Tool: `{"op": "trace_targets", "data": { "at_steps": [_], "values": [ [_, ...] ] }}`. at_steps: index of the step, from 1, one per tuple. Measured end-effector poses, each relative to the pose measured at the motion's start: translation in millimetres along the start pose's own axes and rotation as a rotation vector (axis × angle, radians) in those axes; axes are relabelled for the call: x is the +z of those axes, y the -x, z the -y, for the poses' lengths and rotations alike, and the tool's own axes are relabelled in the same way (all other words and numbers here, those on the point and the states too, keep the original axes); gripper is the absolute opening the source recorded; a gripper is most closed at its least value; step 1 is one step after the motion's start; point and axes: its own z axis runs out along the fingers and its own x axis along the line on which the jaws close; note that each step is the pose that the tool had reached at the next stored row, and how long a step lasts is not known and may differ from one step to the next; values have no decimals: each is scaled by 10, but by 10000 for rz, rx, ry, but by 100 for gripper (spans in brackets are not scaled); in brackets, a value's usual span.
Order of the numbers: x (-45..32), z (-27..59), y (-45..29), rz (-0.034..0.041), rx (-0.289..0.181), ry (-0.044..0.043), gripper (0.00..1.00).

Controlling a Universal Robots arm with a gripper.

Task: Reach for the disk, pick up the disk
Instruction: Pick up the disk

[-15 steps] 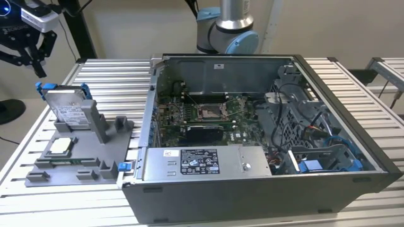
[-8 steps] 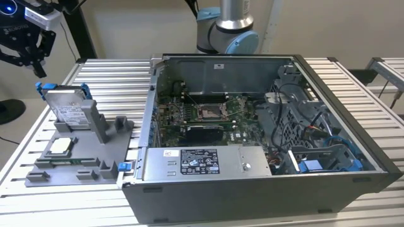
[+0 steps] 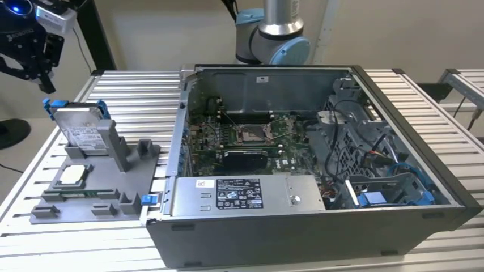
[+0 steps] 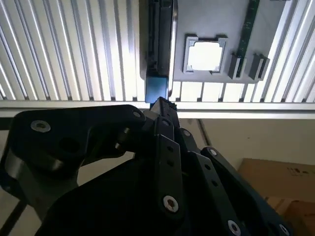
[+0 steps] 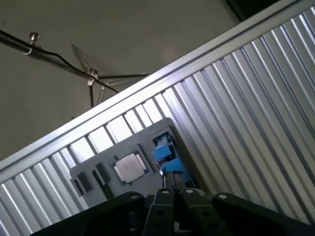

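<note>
The black gripper (image 3: 47,86) hung in the upper left of the exterior view, above the ribbed aluminium surface (image 3: 128,90). Its jaws were drawn together to a single tip and held nothing.

The disk (image 3: 83,133), a flat rectangular silver-grey metal drive with a white printed label on its face and blue plastic rails on its edges, stood upright on edge in a slot of a grey plastic fixture (image 3: 113,195). That put it at the exterior view's left, below the gripper and a little toward the frame's centre, with a clear gap of air between the two. A small square silver chip (image 3: 73,174) lay flat in a recess of the same fixture, nearer the frame's lower edge than the disk.

In the second wrist view the gripper (image 4: 162,102) pointed toward the disk (image 4: 160,39), seen edge-on, with the chip (image 4: 204,55) beside it. In the first wrist view the gripper (image 5: 173,179) lined up with the blue end of the disk (image 5: 165,152), and the chip (image 5: 129,167) sat just beside that.

An open dark grey computer case (image 3: 302,238) filled the centre and right of the exterior view. A grey metal box with a black-and-white label (image 3: 242,195) sat inside along its near wall.
</note>
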Motion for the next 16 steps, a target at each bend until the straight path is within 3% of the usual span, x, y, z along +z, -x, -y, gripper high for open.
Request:
{"op": "trace_targets", "data": {
  "at_steps": [10,16],
  "values": [
    [0,0,0,-64,-1814,-12,0],
    [6,1,0,-44,-2911,-120,0]
  ]
}}
